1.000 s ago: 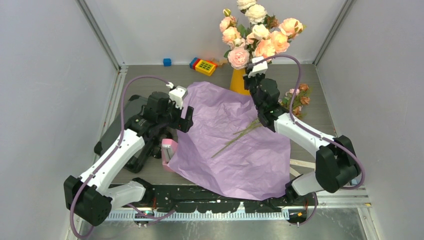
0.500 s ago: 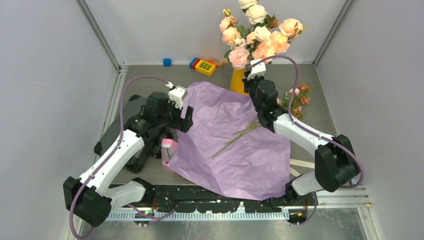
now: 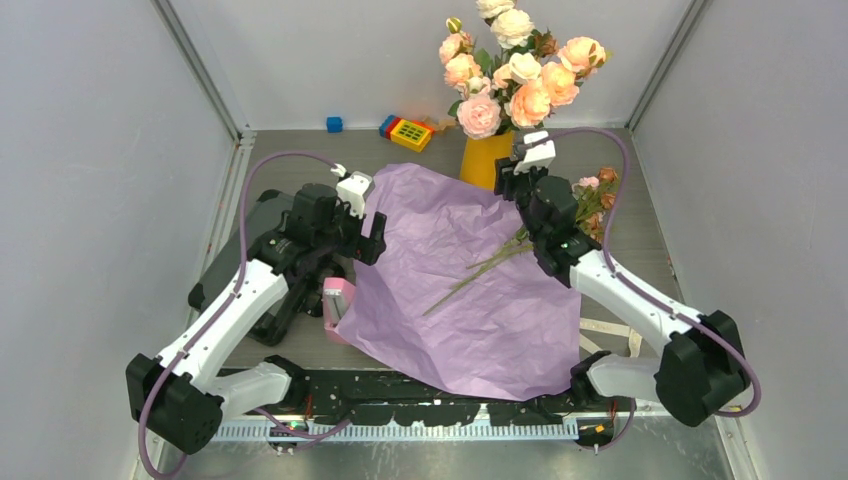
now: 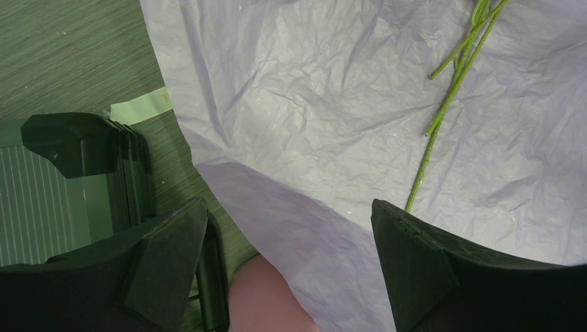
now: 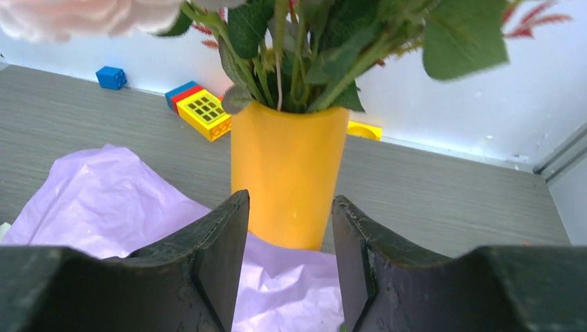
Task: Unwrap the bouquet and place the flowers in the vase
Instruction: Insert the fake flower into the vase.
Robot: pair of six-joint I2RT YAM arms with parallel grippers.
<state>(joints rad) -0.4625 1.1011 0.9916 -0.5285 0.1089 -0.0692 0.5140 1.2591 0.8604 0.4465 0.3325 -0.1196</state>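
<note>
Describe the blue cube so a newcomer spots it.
Behind the big crinkled lilac paper sheet stands a smooth yellow-orange cylindrical vase. Left of it along the back wall, past a yellow gridded toy brick, sits the small blue cube: plain, single-coloured.

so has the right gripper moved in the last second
Yes. In the top view the right gripper has pulled right and toward the near edge, away from the yellow vase, which has stayed put. Its jaws now stand apart.

flowers [image 3: 588, 184] half behind right arm [image 3: 610, 285], big roses [image 3: 520, 70] cropped
</note>
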